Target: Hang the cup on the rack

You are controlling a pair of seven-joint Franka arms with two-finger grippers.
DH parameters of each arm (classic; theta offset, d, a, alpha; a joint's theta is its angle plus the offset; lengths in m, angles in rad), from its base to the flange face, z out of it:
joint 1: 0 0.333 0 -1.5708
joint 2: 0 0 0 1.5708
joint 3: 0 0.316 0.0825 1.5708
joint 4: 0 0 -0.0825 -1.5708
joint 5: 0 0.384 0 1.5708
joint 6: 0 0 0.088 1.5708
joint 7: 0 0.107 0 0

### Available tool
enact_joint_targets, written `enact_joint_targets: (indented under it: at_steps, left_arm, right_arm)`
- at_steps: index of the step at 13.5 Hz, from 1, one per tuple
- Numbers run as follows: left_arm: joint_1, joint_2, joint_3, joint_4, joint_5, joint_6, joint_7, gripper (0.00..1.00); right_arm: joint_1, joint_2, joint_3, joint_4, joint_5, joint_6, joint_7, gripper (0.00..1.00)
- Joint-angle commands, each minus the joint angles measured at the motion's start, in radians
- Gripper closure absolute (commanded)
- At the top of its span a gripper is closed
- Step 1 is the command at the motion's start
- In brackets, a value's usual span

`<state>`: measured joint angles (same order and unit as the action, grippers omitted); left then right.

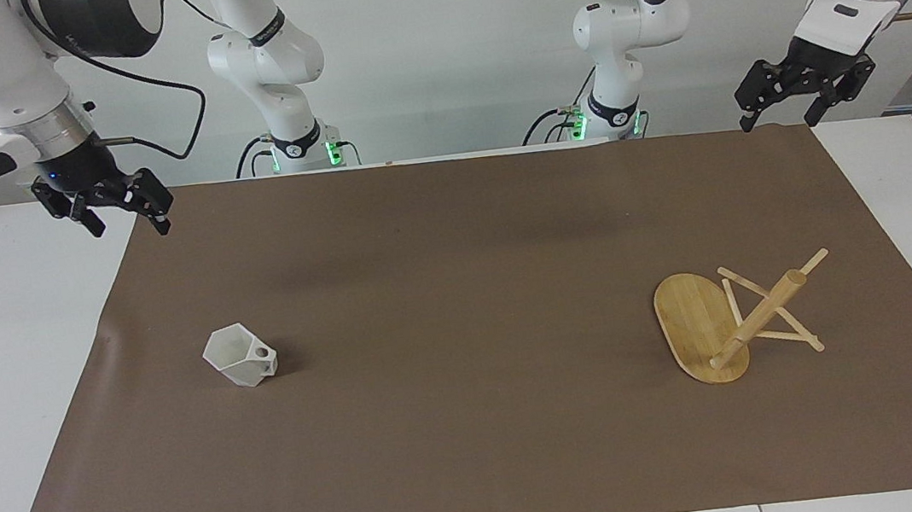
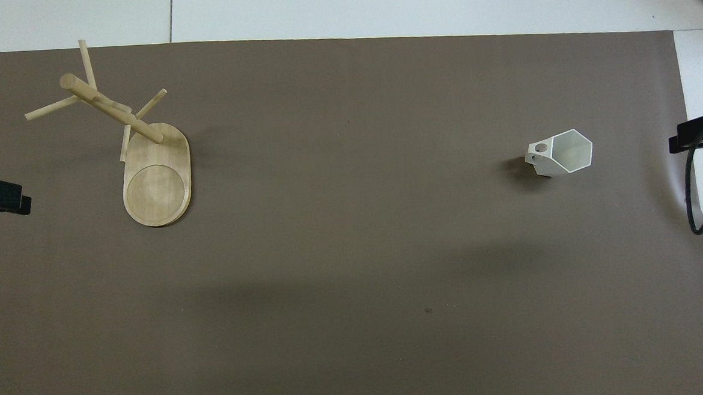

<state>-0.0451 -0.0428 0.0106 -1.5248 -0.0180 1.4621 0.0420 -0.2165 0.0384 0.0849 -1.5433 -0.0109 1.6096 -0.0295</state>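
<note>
Cup (image 1: 240, 366) on mat — well apart from right end effector (image 1: 120, 215).

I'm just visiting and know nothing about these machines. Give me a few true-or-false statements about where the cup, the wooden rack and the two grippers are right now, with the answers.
1. The cup hangs on a peg of the rack. False: it sits on the brown mat, apart from the rack.
2. The rack stands toward the left arm's end of the table. True.
3. The right gripper holds the cup. False: it is open and empty, up over the mat's edge.
4. The left gripper is open and holds nothing. True.
5. The cup's handle has a round hole. True.
</note>
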Motion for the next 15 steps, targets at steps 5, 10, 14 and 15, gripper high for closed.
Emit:
enact_joint_targets:
  at_steps: [5, 10, 14, 15]
  left_arm:
    - [0.008, -0.015, -0.001, -0.014, -0.005, -0.006, 0.009, 0.0]
    - [0.008, -0.015, -0.001, -0.014, -0.005, -0.006, 0.009, 0.0]
    - [0.008, -0.015, -0.001, -0.014, -0.005, -0.006, 0.009, 0.0]
    - [0.008, -0.014, -0.001, -0.014, -0.007, -0.006, 0.009, 0.0]
  right_arm:
    - [0.003, -0.025, 0.012, -0.073, 0.034, 0.054, -0.033, 0.0]
    - [0.003, 0.038, 0.012, -0.234, 0.034, 0.314, -0.033, 0.0]
    - [0.009, 0.127, 0.015, -0.264, 0.034, 0.461, -0.04, 0.0]
    - [0.019, 0.141, 0.015, -0.274, 0.034, 0.481, -0.038, 0.0]
